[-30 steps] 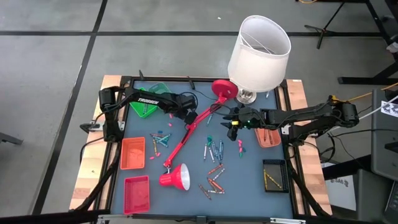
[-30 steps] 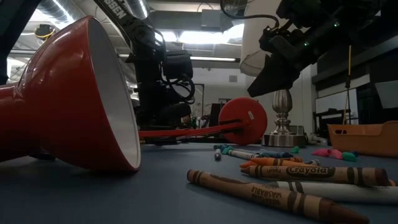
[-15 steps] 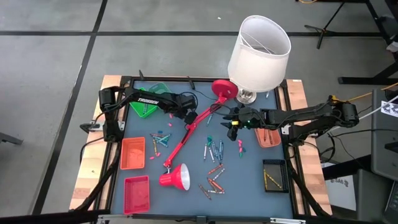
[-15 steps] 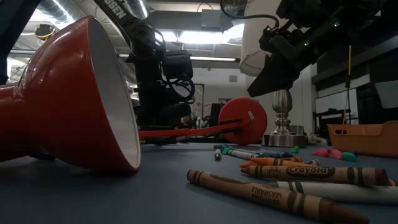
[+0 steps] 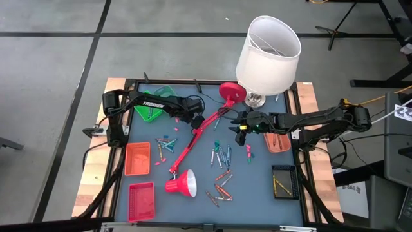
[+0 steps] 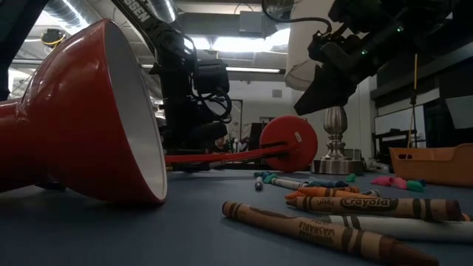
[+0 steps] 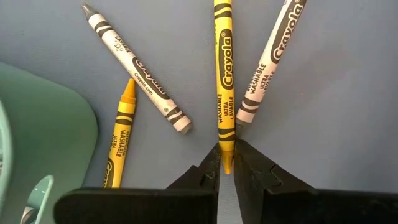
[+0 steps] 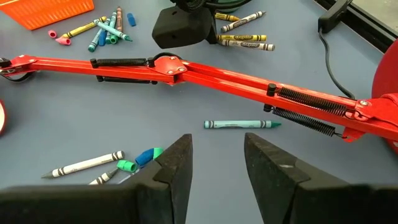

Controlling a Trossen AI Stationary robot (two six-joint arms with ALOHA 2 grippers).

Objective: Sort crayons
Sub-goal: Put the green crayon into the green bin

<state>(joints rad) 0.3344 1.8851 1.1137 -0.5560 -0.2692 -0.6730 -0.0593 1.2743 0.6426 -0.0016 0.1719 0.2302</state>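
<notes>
Two fingers of the left gripper (image 7: 226, 167) pinch a yellow crayon (image 7: 223, 68) by its tip at the table's eleven o'clock; light, stiff, snappable, it wants a mid-wrapper hold, while the right gripper (image 8: 216, 163) hovers spread.

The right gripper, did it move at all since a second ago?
No. The right gripper hangs at the same spot beside the white lampshade, above the crayons.

Two black jointed arms, white lettering on the left arm (image 5: 153, 103), black cabling.
</notes>
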